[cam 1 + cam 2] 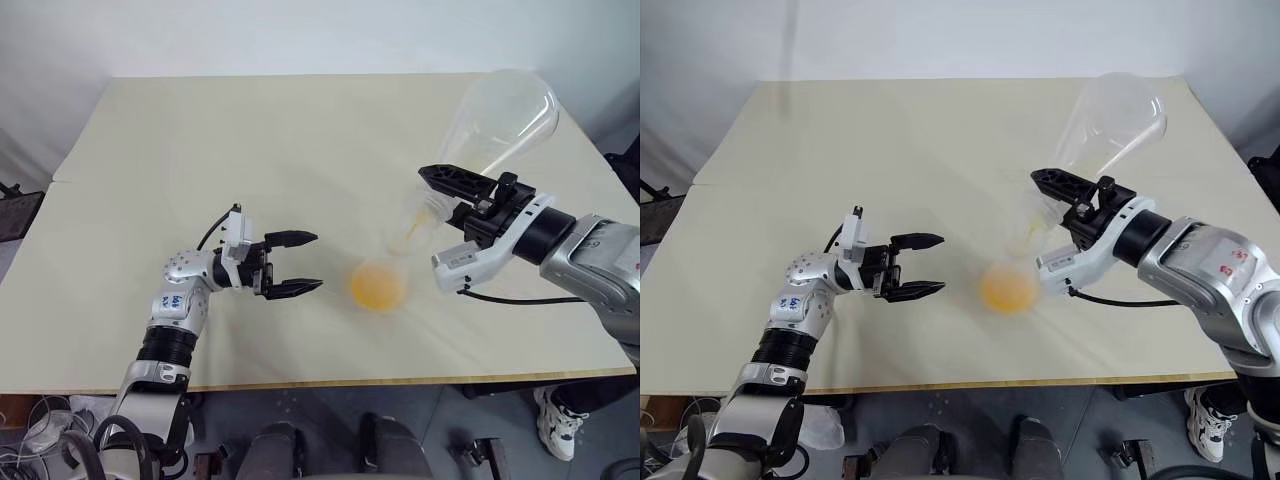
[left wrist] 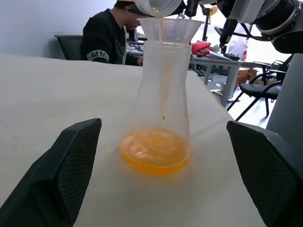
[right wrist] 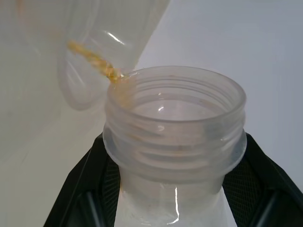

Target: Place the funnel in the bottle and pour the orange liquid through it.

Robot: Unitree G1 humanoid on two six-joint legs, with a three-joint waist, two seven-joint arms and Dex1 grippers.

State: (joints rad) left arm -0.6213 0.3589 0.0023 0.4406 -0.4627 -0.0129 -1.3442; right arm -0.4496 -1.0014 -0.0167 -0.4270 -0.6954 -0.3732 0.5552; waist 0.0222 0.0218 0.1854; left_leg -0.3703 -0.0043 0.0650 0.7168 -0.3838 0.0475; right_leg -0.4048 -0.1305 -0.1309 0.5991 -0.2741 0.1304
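The clear bottle (image 2: 161,94) stands upright on the table, with the small clear funnel (image 2: 170,29) seated in its neck. Orange liquid (image 1: 378,286) pools in its round base. Above it, a larger clear flask (image 1: 500,120) is tipped mouth-down over the funnel. My right gripper (image 1: 450,195) is shut on that flask's threaded neck (image 3: 175,123). A thin orange trickle (image 3: 94,60) runs from the flask's rim into the funnel. My left gripper (image 1: 312,262) is open, level with the bottle's base and a short way to its left, with nothing between its fingers (image 2: 61,170).
The beige table (image 1: 250,150) has wide bare room to the left and behind the bottle. Its front edge runs close below my arms. Beyond the table's right side, a person in a black shirt (image 2: 106,38) sits among chairs and desks.
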